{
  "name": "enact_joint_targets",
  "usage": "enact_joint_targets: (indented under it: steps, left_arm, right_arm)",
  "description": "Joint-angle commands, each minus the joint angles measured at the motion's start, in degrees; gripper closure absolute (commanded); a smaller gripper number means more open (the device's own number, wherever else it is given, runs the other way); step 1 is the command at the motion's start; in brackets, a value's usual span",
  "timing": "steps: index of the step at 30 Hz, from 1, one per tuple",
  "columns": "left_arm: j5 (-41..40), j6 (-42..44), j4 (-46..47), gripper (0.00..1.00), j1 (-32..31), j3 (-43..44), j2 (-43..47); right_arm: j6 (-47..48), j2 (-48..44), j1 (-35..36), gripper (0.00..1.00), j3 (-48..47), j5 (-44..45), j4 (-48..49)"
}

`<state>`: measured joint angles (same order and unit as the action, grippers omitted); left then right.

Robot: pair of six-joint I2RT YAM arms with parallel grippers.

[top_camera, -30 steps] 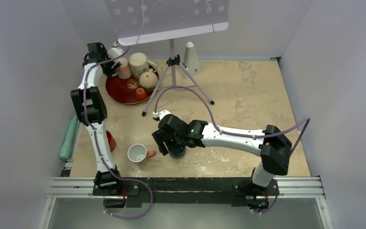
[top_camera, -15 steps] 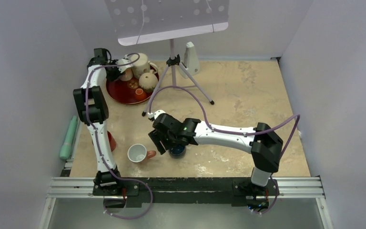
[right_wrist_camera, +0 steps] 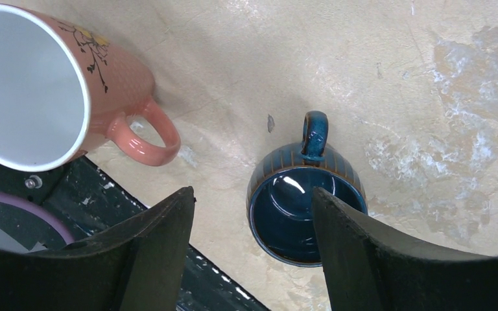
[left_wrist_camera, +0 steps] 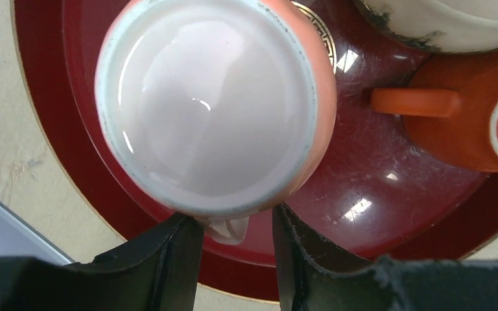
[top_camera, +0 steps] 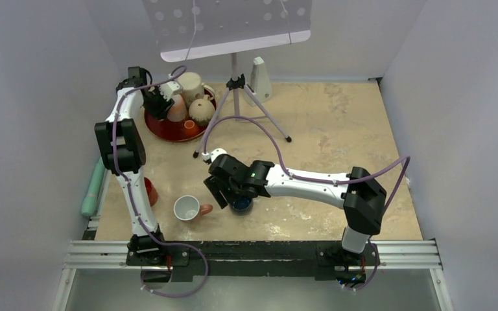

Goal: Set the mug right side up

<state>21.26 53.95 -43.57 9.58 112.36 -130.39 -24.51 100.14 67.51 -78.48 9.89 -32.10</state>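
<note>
A salmon-pink mug (top_camera: 177, 108) stands upside down on the red tray (top_camera: 161, 127) at the back left. In the left wrist view its round white face (left_wrist_camera: 211, 107) points at the camera. My left gripper (top_camera: 158, 103) is closing around its pale handle (left_wrist_camera: 228, 229). The handle sits between the jaws, against the left finger. My right gripper (right_wrist_camera: 253, 243) is open above a dark blue mug (right_wrist_camera: 306, 210). That mug stands mouth up on the table (top_camera: 240, 206). A pink flowered mug (right_wrist_camera: 35, 84) stands mouth up to its left.
On the tray stand a cream mug (top_camera: 191, 84), a beige rounded cup (top_camera: 201, 110) and a small orange cup (left_wrist_camera: 470, 120). A tripod stand (top_camera: 237, 107) with a music desk rises beside the tray. A teal handle (top_camera: 93, 186) and a red object (top_camera: 150, 191) lie at the left edge.
My left gripper has moved right and toward the tray's middle and the salmon mug has shifted the same way. My right gripper has shifted slightly left over the blue mug.
</note>
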Motion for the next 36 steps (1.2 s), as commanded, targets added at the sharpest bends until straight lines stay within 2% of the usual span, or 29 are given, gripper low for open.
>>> enact_joint_targets:
  steps: [1, 5, 9, 13, 14, 18, 25, 27, 31, 36]
  left_arm:
    - [-1.39, -1.91, -4.76, 0.54, -0.73, 3.99, -0.33]
    - [-4.16, 0.96, -4.71, 0.58, -0.95, 3.31, -1.95]
    - [-4.66, 2.51, -6.42, 0.73, -1.05, 2.74, -2.59]
    - [-6.51, 1.57, -5.05, 0.97, -1.06, 1.04, -2.25]
    - [-6.62, 0.62, -5.07, 1.0, -1.06, 1.1, -1.97]
    - [-3.77, -4.85, -6.1, 1.0, -0.45, -0.16, 1.11]
    - [2.31, -26.47, -8.74, 1.0, 3.44, -4.77, 11.09]
    - [6.24, -31.97, -7.88, 1.0, 4.81, -8.02, 14.34]
    - [14.96, -44.23, -4.61, 1.0, 7.33, -14.24, 19.46]
    - [17.0, -51.87, -3.68, 1.0, 8.61, -19.93, 24.45]
  right_arm:
    - [0.83, -3.05, 0.36, 0.31, 0.28, 2.94, 0.55]
    - [0.79, -3.4, 0.35, 0.31, 0.26, 3.13, 0.57]
    - [0.72, -3.67, 0.39, 0.31, -0.03, 3.73, 0.04]
    - [0.21, -4.67, 0.39, 0.3, -0.25, 4.36, 0.31]
    - [0.12, -4.93, 0.35, 0.3, -0.27, 4.5, 0.5]
    - [-0.39, -5.89, 0.35, 0.3, -0.5, 5.44, 0.81]
    - [-1.52, -7.56, -0.17, 0.26, -2.19, 4.85, 5.11]
    - [-2.54, -7.78, -1.46, 0.25, -2.55, 0.97, 8.76]
    - [-6.28, -9.15, -6.24, 0.25, -0.2, -8.32, 22.52]
    - [-8.57, -5.98, -9.87, 0.22, -2.93, -12.58, 31.59]
